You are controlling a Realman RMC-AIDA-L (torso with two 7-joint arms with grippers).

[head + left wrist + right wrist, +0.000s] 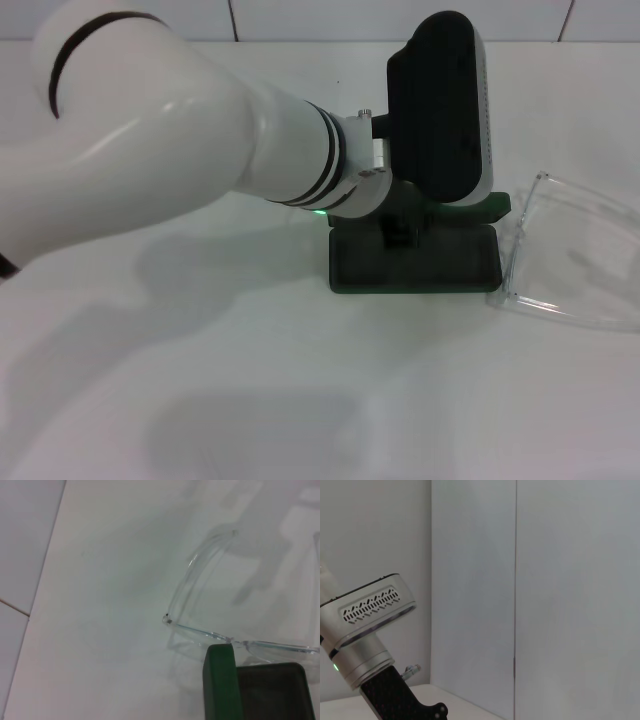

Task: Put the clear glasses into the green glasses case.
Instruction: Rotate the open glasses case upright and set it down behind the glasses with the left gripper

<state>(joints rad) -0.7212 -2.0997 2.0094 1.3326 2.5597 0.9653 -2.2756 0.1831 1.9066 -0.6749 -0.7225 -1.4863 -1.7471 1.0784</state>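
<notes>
With our left tool (400, 232) over the open green glasses case (415, 262) at centre frame, its grip state hidden, the clear glasses (575, 255) lie at right on the white surface (250, 380), looking light, slippery and fragile, best pinched at the front frame.

The left arm's wrist housing hides the left tool (405, 228) and the rear of the green glasses case (415, 262) in the head view. The clear glasses (570, 250) run off that view's right edge. The left wrist view crops both case and glasses.
</notes>
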